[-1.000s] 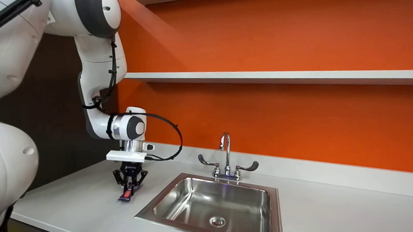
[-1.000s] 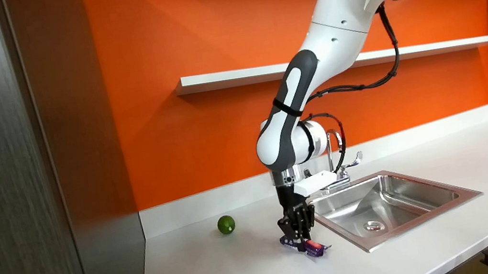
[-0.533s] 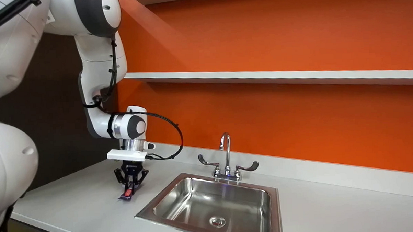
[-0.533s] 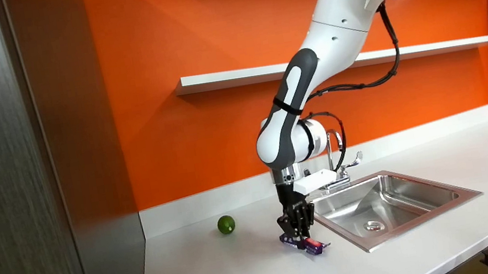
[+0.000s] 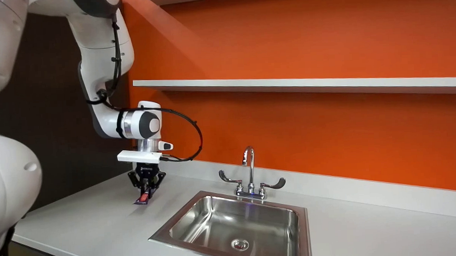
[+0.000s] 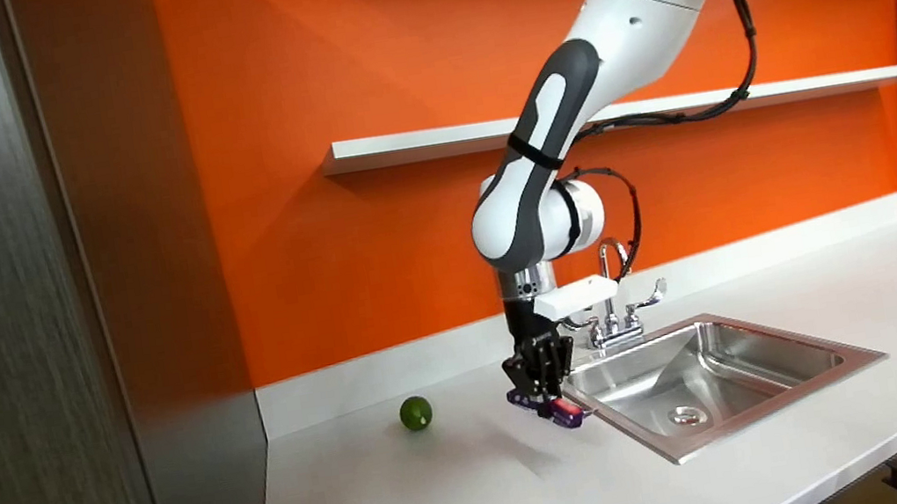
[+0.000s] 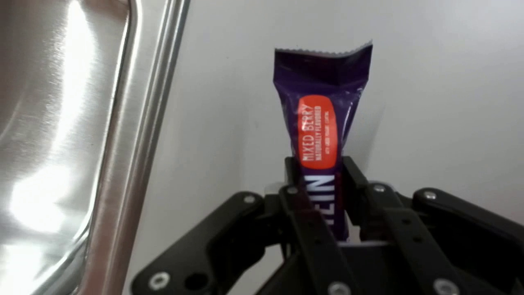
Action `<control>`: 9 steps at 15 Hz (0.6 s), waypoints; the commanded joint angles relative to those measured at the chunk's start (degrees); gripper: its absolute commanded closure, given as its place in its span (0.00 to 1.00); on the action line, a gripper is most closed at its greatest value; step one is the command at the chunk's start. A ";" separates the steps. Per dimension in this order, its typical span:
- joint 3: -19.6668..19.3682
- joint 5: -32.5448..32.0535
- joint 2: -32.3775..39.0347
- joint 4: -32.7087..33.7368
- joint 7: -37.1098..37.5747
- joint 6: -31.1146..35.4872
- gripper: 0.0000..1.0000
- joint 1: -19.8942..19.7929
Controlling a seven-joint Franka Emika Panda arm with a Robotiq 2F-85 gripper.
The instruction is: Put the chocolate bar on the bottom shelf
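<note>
The chocolate bar has a dark purple wrapper with a red oval label. It shows in both exterior views (image 5: 142, 199) (image 6: 567, 414) and large in the wrist view (image 7: 323, 78). My gripper (image 5: 146, 192) is shut on its middle, a finger on each long side, also seen in the wrist view (image 7: 320, 174). The bar is held roughly level a little above the countertop; a shadow lies apart from it. The bottom shelf is a long white board on the orange wall (image 5: 302, 83), also in an exterior view (image 6: 423, 144). It is well above the gripper, and the arm crosses in front of it.
A steel sink (image 5: 304, 235) is set in the white countertop (image 5: 94, 223) beside the gripper. A faucet (image 5: 251, 169) stands behind it. A small green round object (image 6: 416, 413) lies near the back wall. A dark cabinet panel (image 6: 158, 331) stands at the side.
My gripper has risen with the chocolate bar in it, mostly in the last half second. The bar has come up off the countertop. The upper arm has lifted too.
</note>
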 commanded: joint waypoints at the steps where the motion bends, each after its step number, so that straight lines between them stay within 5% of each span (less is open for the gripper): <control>1: 0.37 1.37 -9.82 -6.23 1.75 -1.45 0.93 -0.65; 9: -0.78 6.60 -30.09 -11.96 3.37 -5.41 0.93 -0.42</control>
